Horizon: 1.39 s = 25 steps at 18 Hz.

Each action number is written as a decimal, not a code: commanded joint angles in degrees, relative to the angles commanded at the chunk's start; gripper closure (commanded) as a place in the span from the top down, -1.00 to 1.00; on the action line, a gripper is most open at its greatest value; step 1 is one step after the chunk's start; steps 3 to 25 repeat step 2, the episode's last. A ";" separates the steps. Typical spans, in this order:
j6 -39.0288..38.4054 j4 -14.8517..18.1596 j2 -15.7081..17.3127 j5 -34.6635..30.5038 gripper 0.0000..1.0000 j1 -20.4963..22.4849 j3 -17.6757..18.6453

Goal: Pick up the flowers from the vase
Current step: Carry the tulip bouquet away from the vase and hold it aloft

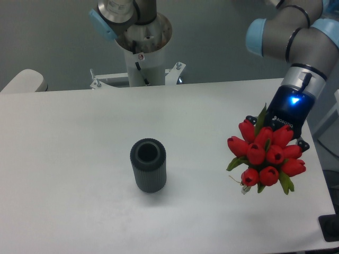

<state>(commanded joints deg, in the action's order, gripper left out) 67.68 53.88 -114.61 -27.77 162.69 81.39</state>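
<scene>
The flowers [266, 154], a tight bunch of red tulip buds with green leaves, hang over the right side of the table, clear of the vase. My gripper [283, 132] sits behind the bunch and is shut on it; its fingers are mostly hidden by the buds. The short tied stems poke out at the bunch's lower left. The vase [148, 165], a dark grey ribbed cylinder, stands upright near the table's middle with its round mouth empty.
The arm's white base column [143, 53] stands behind the table's far edge. A pale rounded object [24, 81] shows at the far left. The table's right edge [323, 174] runs close under the bunch, with a dark object [331, 228] at the lower right corner.
</scene>
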 joint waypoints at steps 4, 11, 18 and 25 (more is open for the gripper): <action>0.00 0.00 0.00 0.00 -0.37 0.00 -0.09; 0.00 0.00 0.00 0.00 -0.37 0.00 -0.09; 0.00 0.00 0.00 0.00 -0.37 0.00 -0.09; 0.00 0.00 0.00 0.00 -0.37 0.00 -0.09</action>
